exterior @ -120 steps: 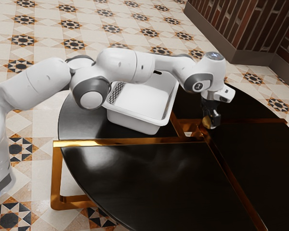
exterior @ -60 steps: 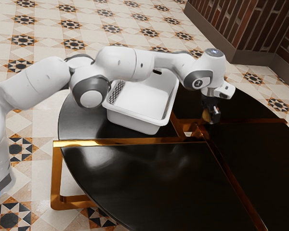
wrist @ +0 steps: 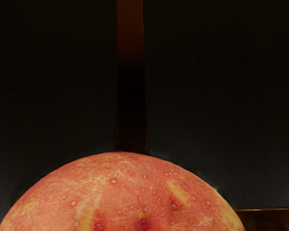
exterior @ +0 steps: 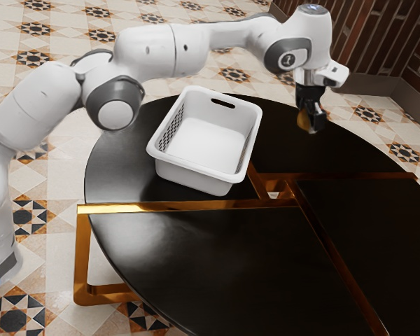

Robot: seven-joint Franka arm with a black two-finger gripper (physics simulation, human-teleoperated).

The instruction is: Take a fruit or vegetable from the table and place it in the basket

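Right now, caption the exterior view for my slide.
Robot gripper holding a fruit or vegetable above a black table where a white basket stands.

Arm (exterior: 175, 50) high and outstretched, claw (exterior: 311, 124) downward, clenched.

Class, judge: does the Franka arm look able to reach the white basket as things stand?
Probably yes: the gripper, holding a roundish item, hangs above the table, and nothing visible stands between it and the open basket.

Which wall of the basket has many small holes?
The wall on the exterior view's left: it is dotted with holes, while the far wall has one handle slot.
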